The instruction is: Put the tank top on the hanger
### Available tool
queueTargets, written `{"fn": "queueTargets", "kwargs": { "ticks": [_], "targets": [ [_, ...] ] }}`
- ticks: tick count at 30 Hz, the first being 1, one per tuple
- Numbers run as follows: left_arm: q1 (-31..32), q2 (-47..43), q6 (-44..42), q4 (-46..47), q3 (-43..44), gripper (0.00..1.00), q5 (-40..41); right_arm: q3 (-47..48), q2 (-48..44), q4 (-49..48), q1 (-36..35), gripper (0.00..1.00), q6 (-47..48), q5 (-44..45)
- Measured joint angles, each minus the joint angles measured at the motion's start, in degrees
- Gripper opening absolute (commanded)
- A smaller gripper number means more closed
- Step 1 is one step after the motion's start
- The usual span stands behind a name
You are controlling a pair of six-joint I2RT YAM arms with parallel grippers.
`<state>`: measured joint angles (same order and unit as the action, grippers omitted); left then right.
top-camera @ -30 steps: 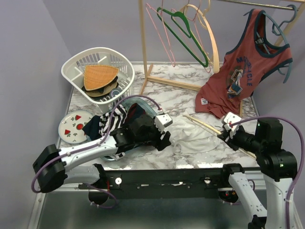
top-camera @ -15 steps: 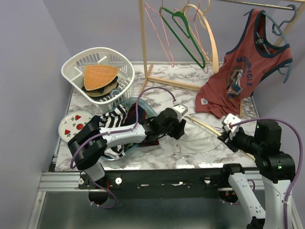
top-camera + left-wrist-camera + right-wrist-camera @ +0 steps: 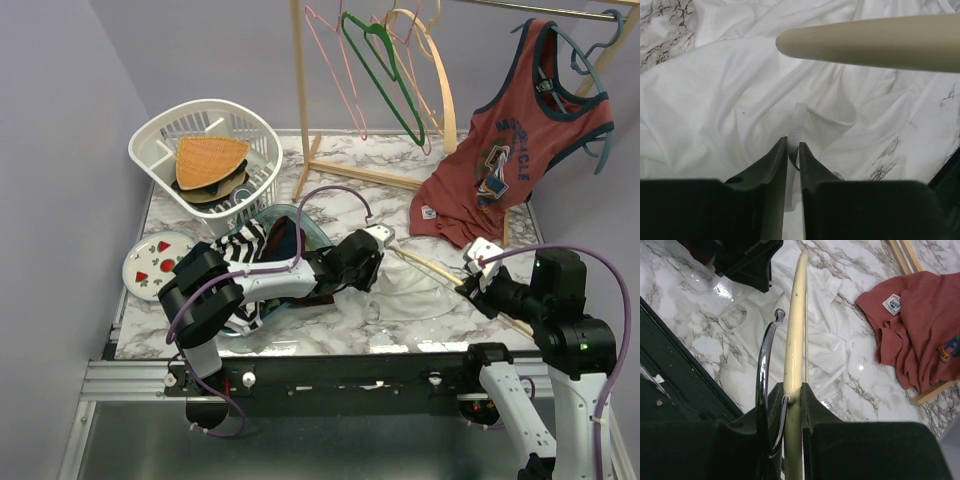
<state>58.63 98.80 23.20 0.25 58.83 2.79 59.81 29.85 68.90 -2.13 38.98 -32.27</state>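
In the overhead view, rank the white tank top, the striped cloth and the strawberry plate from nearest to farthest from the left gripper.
1. white tank top, pinched in the left gripper itself.
2. striped cloth, to the left, back along the arm.
3. strawberry plate, far left.

Tank tops: 2 (white tank top (image 3: 420, 295), red (image 3: 520, 150)). Hangers: 6 (cream hanger (image 3: 430, 263), green (image 3: 372, 35), two pink (image 3: 345, 95), tan (image 3: 446, 85), blue-grey (image 3: 578, 48)). Basket (image 3: 150, 165): 1. Plate (image 3: 150, 265): 1.

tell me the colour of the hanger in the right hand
Pale cream hanger with a metal hook, best seen in right wrist view.
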Motion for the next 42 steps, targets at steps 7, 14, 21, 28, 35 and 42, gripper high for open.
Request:
{"fn": "queueTargets", "kwargs": {
  "ticks": [7,14,21,28,35,42],
  "targets": [
    [-1.0,-0.2,-0.4,-0.2,0.0,0.09,-0.9,0.0,0.6,0.2,0.0,0.01,0.0,-0.9],
    [-4.1,-2.6,-0.4,-0.4,0.0,0.07,-1.5,0.0,1.1,1.2,0.0,0.01,0.5,-3.3],
    [-5.6,-3.3,-0.4,-1.0,0.0,0.07,-1.9,0.2,1.4,2.4,0.0,0.00,1.6,-5.1],
    [-5.7,-5.8,-0.4,-3.2,0.0,0.07,-3.3,0.7,5.5,3.3,0.0,0.01,2.6,-7.2],
    [-5.7,-10.9,-0.1,-3.2,0.0,0.07,-4.0,0.7,9.0,2.8,0.0,0.01,2.7,-9.5],
    [-5.7,-12.8,0.1,-3.3,0.0,0.07,-5.3,-1.1,12.0,-0.2,0.0,0.01,3.0,-10.4]
  ]
}}
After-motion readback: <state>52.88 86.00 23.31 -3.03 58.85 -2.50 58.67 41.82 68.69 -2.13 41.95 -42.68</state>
